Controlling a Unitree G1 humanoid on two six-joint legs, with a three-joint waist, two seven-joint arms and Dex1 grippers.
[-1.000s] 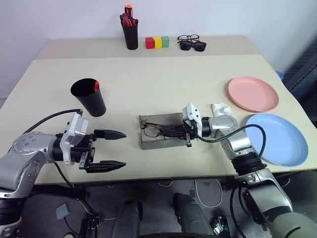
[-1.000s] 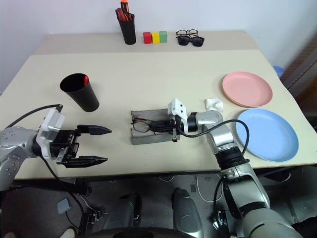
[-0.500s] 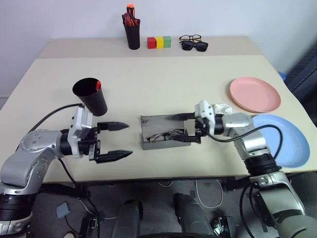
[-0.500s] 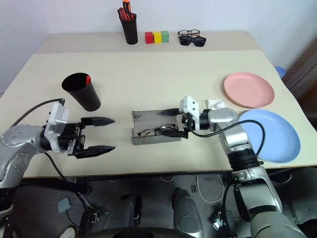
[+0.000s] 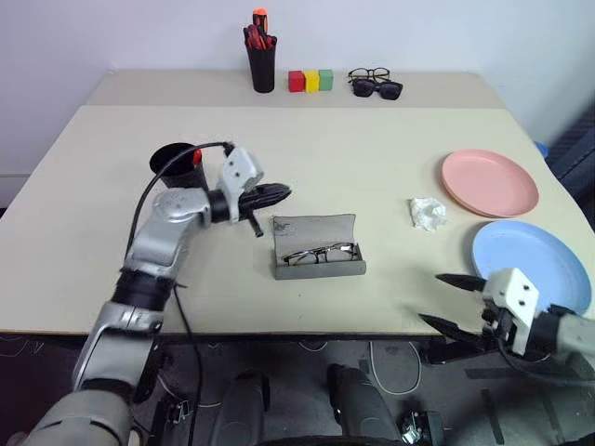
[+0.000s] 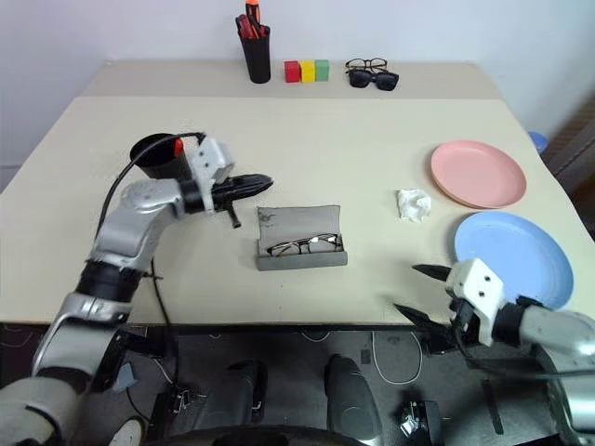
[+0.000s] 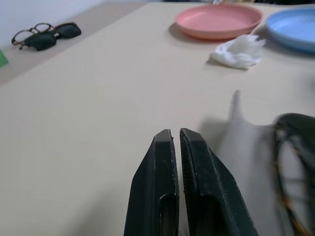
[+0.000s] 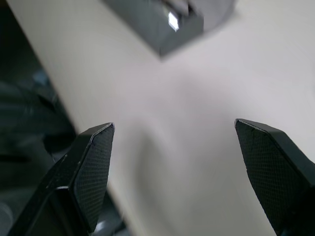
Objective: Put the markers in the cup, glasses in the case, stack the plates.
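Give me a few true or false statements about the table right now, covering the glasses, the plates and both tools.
1. The glasses lie in the open case. True.
2. The pink plate is stacked on the blue plate. False: they lie side by side.
3. The left tool is shut. True.
4. The right tool grips the tissue. False: it is open and empty, near the table's front edge.
5. A red cap shows in the cup. True.
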